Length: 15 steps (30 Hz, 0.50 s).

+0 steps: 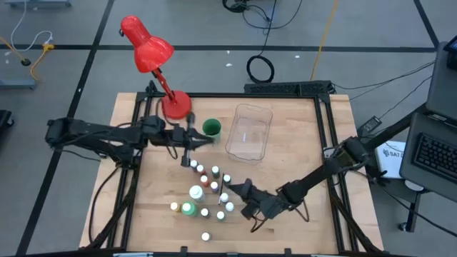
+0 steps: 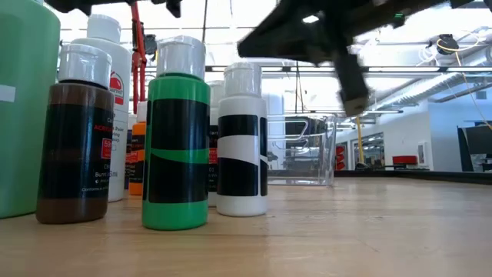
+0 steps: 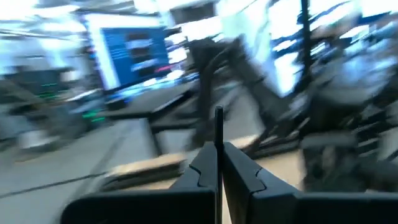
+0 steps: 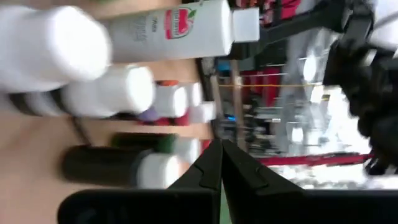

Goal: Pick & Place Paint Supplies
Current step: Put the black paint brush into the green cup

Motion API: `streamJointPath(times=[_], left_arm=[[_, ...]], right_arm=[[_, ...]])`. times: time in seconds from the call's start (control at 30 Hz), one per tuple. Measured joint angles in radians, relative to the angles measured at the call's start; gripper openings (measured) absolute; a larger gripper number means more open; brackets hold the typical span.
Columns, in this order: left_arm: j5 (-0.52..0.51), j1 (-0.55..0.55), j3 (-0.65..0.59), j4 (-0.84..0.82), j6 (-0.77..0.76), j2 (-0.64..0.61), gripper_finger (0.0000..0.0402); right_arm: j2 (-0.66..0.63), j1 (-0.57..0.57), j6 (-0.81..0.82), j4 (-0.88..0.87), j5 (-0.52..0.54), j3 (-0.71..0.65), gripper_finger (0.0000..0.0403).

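Observation:
Several tiny white-capped paint bottles (image 1: 207,189) stand on their bases at the table's near middle, with a bigger white bottle (image 1: 196,193) and a green one (image 1: 188,208) among them. In the low view a brown (image 2: 77,146), a green (image 2: 177,146) and a black-and-white bottle (image 2: 242,146) stand upright. My left gripper (image 1: 205,140) hovers beside the green cup (image 1: 211,128), shut on a thin dark brush (image 3: 219,127). My right gripper (image 1: 232,187) is shut with nothing between its fingers, at the cluster's right edge (image 4: 221,149). My left gripper pinches the brush's thin dark handle (image 3: 219,140) between its two shut fingers. The handle stands out past the fingertips (image 3: 208,163). The brush is lifted clear of the table; its other end is hidden by the gripper.
A clear plastic tray (image 1: 250,132) lies right of the green cup at the far middle. A red desk lamp (image 1: 153,53) stands on its round base (image 1: 176,106) at the far left. Bare wood shows on the table's right side (image 1: 307,143) and near left corner.

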Motion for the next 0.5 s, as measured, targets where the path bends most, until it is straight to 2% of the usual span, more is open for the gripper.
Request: streamJointPath(times=[0.13, 0.23, 0.3, 0.4, 0.5], left_arm=[[-0.089, 0.023, -0.099, 0.065, 0.064, -0.085, 0.0000], [-0.125, 0.070, -0.212, 0.220, 0.096, -0.102, 0.0000], [-0.129, 0.114, -0.288, 0.353, 0.078, -0.102, 0.0000], [-0.127, 0.189, -0.358, 0.481, -0.012, -0.068, 0.0000], [-0.105, 0.245, -0.387, 0.513, -0.078, -0.025, 0.0000]], right_arm=[[-0.147, -0.010, 0.286, -0.038, -0.187, -0.121, 0.0000], [-0.301, -0.034, 0.535, -0.015, -0.347, -0.232, 0.0000], [-0.401, -0.063, 0.711, 0.013, -0.492, -0.320, 0.0000], [-0.495, -0.109, 0.882, 0.167, -0.711, -0.482, 0.0000], [-0.514, -0.127, 0.905, 0.424, -0.770, -0.633, 0.0000]])
